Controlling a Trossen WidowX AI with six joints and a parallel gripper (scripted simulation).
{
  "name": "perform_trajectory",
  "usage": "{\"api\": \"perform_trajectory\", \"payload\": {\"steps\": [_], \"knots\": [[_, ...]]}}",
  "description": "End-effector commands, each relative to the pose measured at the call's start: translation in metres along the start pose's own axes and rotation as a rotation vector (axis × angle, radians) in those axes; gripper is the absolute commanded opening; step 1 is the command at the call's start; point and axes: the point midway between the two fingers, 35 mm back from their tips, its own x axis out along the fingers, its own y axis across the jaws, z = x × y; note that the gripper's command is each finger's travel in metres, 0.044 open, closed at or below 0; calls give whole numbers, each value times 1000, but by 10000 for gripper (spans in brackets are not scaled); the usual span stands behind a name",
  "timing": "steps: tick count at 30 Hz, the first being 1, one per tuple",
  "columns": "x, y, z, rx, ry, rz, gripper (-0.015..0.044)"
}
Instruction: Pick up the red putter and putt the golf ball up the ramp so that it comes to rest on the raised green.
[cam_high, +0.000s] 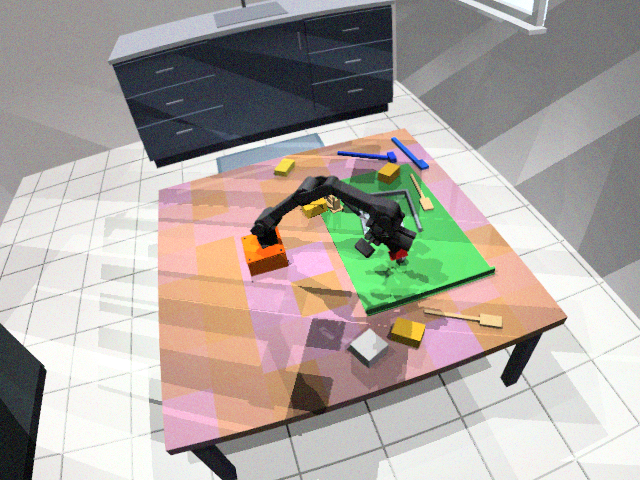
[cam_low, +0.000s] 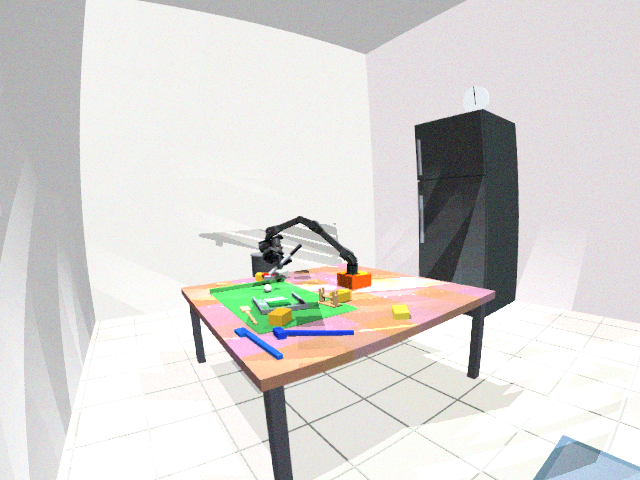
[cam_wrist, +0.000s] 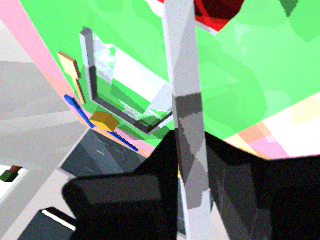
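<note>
Fingers of the black parallel-jaw gripper (cam_high: 390, 246) were clamped on the grey shaft of the red-headed putter (cam_wrist: 186, 100), which ran up the middle of the wrist frame to its red head, cut off at the top edge. In the top view that head showed red just below the gripper, low over the flat green putting mat (cam_high: 454, 253) at centre right.

Beyond it, the small white golf ball (cam_low: 267, 288) lay on the mat in the exterior view, just below the gripper; the arm hid it from the top camera. Farther up the mat stood the grey-framed ramp and raised green (cam_low: 279, 303); whether anything rested on it could not be made out.

Around the mat on the pink and orange patchwork table (cam_high: 206, 320) lay yellow blocks, one (cam_high: 388, 172) near the ramp, two blue bars (cam_high: 408, 152) at upper right, a wooden paddle (cam_high: 465, 316) at lower right, and a white cube (cam_high: 368, 347). The orange arm base (cam_high: 264, 254) sat left of centre.
</note>
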Motion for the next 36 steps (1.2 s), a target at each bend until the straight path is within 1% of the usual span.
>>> {"api": "perform_trajectory", "payload": {"steps": [1,26,36], "knots": [[4,-11,12,53,10,12,0],[14,-32,35,53,9,11,0],[14,-31,33,61,12,13,0]]}}
